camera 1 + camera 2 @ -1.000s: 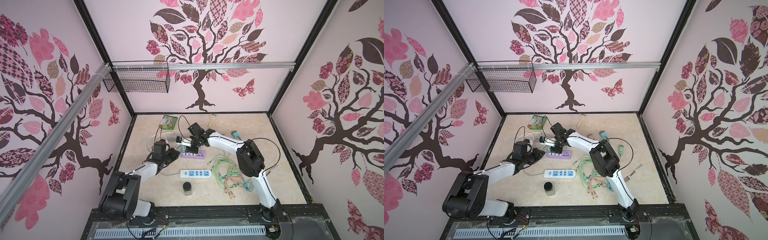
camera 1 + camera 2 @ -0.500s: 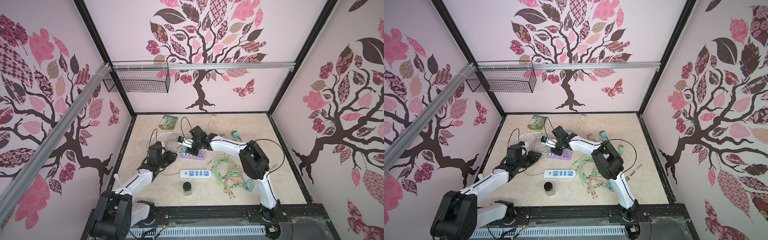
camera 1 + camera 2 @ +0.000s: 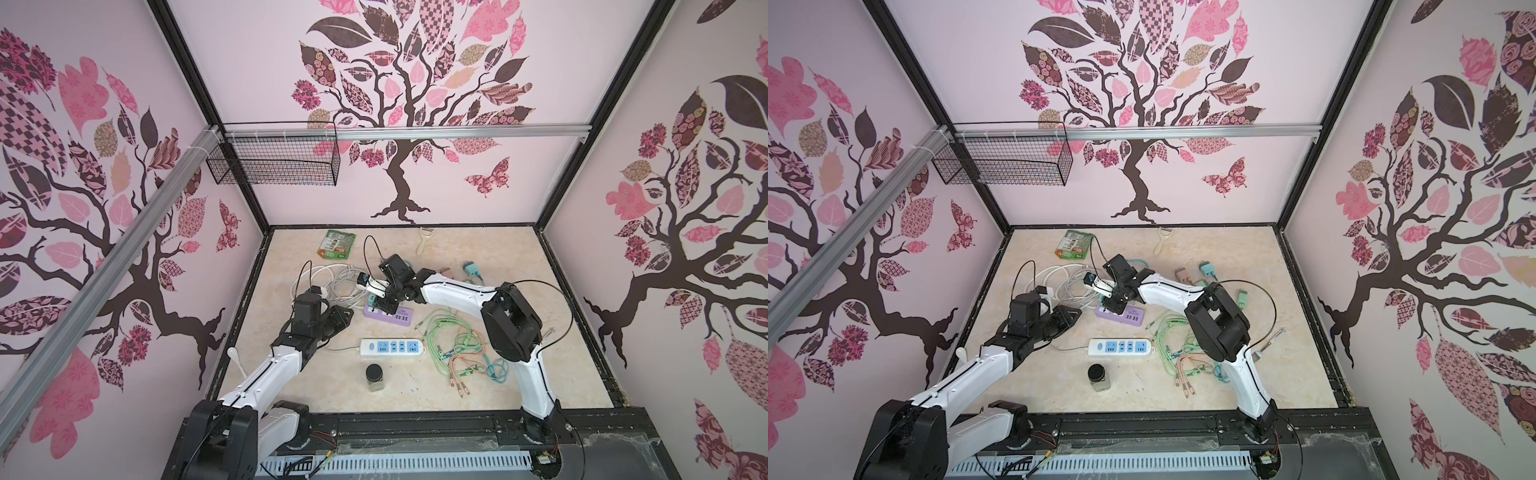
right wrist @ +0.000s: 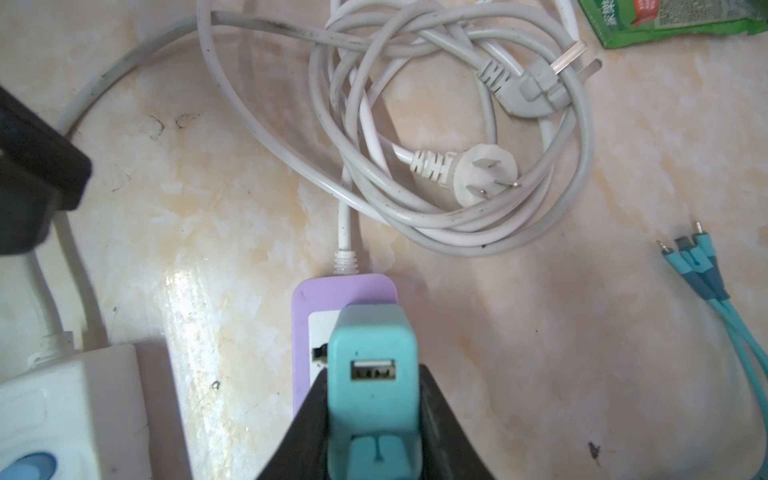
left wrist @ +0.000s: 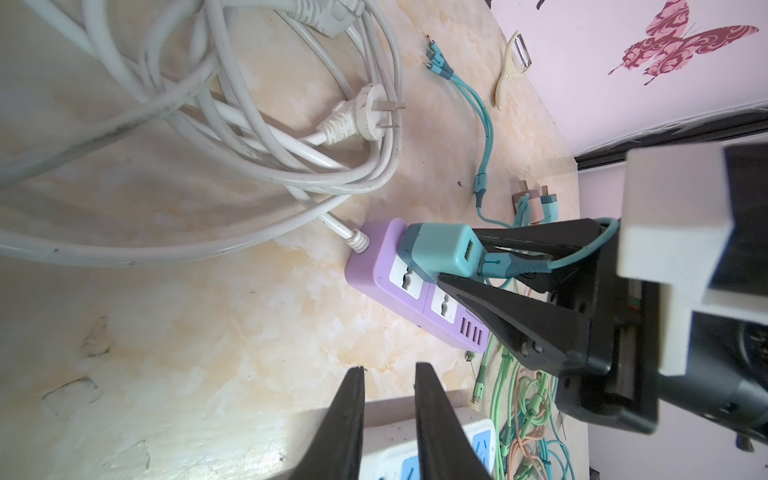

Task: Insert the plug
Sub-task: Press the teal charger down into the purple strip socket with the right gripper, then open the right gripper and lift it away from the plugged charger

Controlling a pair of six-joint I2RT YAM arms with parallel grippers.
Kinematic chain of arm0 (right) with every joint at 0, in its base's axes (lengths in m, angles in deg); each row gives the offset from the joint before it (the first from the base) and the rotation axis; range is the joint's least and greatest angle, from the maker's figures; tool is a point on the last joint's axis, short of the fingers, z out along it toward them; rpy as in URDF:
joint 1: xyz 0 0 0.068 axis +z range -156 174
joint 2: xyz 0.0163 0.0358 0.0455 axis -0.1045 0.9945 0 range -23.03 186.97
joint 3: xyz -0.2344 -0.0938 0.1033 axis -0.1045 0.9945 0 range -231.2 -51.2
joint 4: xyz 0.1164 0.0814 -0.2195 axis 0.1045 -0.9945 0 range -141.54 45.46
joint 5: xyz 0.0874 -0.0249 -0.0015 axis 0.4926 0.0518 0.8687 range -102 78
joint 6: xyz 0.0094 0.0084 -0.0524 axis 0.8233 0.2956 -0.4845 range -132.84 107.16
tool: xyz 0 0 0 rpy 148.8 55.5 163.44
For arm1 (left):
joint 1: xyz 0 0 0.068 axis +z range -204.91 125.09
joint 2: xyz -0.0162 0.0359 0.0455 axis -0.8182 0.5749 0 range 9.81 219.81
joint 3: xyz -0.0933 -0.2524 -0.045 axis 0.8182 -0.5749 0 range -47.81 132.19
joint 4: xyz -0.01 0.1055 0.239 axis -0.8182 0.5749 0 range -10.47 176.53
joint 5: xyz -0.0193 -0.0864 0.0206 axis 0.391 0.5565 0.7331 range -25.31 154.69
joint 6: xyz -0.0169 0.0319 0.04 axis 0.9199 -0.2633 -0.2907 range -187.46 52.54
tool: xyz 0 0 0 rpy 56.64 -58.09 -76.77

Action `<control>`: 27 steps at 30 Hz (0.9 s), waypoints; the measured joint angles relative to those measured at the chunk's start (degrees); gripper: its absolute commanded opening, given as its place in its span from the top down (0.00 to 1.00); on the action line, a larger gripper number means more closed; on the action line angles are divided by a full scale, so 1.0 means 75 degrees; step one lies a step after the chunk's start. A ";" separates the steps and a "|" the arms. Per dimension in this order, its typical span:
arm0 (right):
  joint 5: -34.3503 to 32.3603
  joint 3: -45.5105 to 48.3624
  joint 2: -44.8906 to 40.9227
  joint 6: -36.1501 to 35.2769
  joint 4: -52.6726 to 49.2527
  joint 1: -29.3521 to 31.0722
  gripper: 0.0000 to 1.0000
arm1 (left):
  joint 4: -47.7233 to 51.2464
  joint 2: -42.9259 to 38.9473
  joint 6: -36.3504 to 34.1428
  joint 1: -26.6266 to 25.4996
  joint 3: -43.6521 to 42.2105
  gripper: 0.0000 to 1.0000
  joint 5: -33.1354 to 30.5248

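Right gripper (image 5: 459,257) is clenched on the teal plug (image 4: 372,345), set upright on the cord-end socket of the purple power strip (image 4: 345,291), so a straight downward push is judged needed.

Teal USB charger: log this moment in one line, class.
right pincer: shut on teal USB charger | charger: on purple power strip, end socket | left pincer: open, empty

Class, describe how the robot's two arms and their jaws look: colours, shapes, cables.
The left arm and right arm both have white link shells between bulky black joints. A thin black cable loops beside each. The jaws are black, flat and taper to points.
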 measured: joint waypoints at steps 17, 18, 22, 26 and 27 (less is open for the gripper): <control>0.0003 0.0434 -0.0201 0.0568 -0.0632 -0.0009 0.46 | 0.0405 -0.0452 -0.0041 0.0000 -0.0076 0.68 -0.0079; 0.0020 0.0504 -0.0254 0.0580 -0.0644 0.0000 0.44 | 0.0434 -0.0469 -0.0044 0.0000 -0.0073 0.68 -0.0085; 0.0289 0.0752 -0.0428 0.0659 -0.0871 0.0006 0.39 | 0.0507 -0.0498 -0.0044 0.0000 -0.0076 0.68 -0.0093; 0.0629 0.0799 -0.0627 0.0723 -0.1145 0.0006 0.36 | 0.0513 -0.0510 -0.0044 0.0000 -0.0076 0.67 -0.0117; 0.0720 0.0825 -0.0726 0.0734 -0.1204 0.0006 0.35 | 0.0516 -0.0519 -0.0047 0.0000 -0.0076 0.67 -0.0117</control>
